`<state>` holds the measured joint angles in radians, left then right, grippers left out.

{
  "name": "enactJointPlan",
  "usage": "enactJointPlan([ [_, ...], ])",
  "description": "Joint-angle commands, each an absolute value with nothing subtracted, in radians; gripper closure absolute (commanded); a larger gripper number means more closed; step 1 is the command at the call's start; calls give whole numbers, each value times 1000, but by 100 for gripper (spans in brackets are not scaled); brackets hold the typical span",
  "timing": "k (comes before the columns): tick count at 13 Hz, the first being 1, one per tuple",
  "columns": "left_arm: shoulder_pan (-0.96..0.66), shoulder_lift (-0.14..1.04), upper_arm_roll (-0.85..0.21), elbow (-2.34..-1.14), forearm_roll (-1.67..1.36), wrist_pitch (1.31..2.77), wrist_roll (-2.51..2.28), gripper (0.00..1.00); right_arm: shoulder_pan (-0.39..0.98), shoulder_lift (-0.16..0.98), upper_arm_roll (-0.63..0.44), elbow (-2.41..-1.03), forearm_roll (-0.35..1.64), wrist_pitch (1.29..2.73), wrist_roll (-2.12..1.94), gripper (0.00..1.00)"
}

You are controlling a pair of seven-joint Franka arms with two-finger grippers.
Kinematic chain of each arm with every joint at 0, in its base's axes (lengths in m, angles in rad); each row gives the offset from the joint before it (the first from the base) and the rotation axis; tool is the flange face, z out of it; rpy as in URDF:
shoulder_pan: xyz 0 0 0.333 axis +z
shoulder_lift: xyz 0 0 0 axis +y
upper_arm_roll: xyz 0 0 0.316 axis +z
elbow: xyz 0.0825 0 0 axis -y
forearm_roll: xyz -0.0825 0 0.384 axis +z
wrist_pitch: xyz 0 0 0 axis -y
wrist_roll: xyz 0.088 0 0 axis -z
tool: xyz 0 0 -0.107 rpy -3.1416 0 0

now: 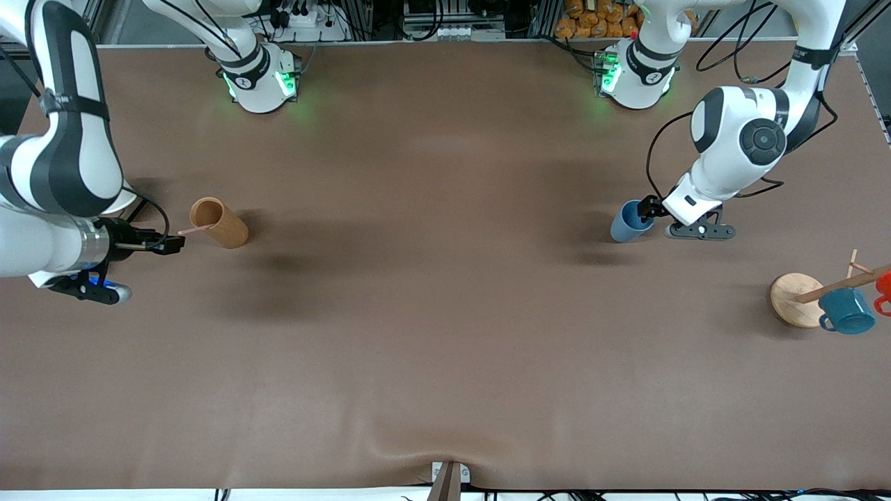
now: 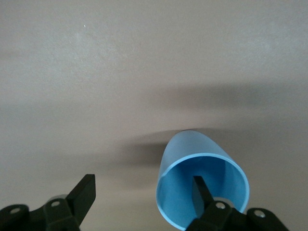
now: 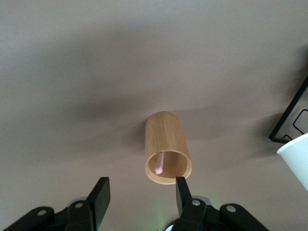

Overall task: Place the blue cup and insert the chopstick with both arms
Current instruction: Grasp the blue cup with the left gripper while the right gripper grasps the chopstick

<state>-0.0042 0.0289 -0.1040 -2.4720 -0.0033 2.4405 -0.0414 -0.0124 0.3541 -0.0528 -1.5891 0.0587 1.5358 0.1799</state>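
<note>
My left gripper [image 1: 649, 211] stands open — one finger inside the upright blue cup [image 1: 628, 221], near the left arm's end of the desk [image 1: 431, 313]. My right gripper [image 1: 170, 243] open — chopstick [image 1: 193, 229] leaning in the tan holder [image 1: 219, 223].

A tan cylinder [image 1: 220, 222] stands mid-left on the bench [image 1: 431, 313]; a teal mug [image 1: 846, 310] hangs from a wooden rack [image 1: 798, 299] at right.

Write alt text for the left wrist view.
The blue cup stands on the brown table, seen from above. The left gripper is open, one of its jaws inside the cup's mouth and the other outside, apart from the cup.
</note>
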Motion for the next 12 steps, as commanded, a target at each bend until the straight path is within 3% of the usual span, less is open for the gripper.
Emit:
enactJointPlan([
  [1,-8,44,-107,-2477,-23,2471,-52,20,-32,403,-58,-1557,78,1514,183,38],
  [5,-8,71,-109,-2477,-25,2485,-54,33,-34,440,-58,-1566,90,1471,187,50],
  [6,-8,74,-107,-2476,-25,2485,-54,45,-34,442,-58,-1569,98,1459,189,50],
  [8,-14,74,-109,-2471,-25,2487,-54,100,-32,443,-58,-1569,123,1434,199,54],
  [12,-26,71,-182,-2457,-89,2487,-54,100,-34,445,-60,-1568,117,1431,190,64],
])
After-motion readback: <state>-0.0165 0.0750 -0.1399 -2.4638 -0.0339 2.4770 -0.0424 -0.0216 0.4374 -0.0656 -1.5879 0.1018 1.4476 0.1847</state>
